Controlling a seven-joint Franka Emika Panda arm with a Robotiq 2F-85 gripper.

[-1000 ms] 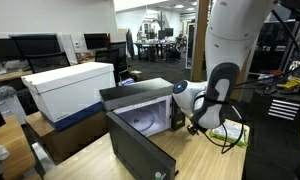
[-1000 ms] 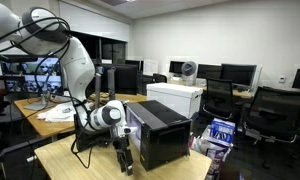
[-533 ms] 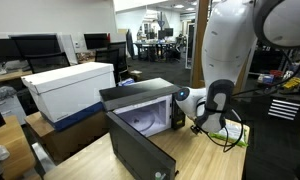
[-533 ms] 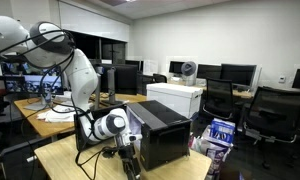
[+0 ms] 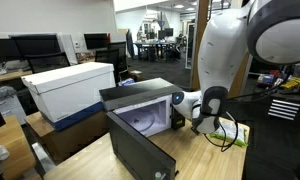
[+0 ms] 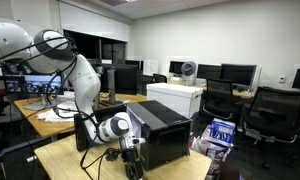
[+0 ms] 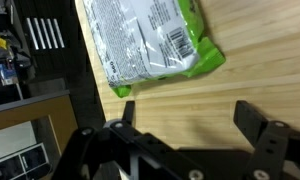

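in an exterior view the gripper (image 5: 197,122) is seen low beside the microwave (image 5: 140,97), whose door (image 5: 140,150) hangs open. a green edge of the bag (image 5: 236,136) shows just past it on the table (image 5: 90,160). the door or casing could be clipped by a sideways swing.

in an exterior view the gripper (image 6: 132,167) is pointed down at the table (image 6: 60,160). if lowered too far, the fingers would be jammed into the wood.

in the wrist view the jaws are spread wide and nothing is held. the bag (image 7: 150,40) lies off-centre, beyond the fingers (image 7: 258,120). only a corner might be caught, and the slick wrapper could slip.
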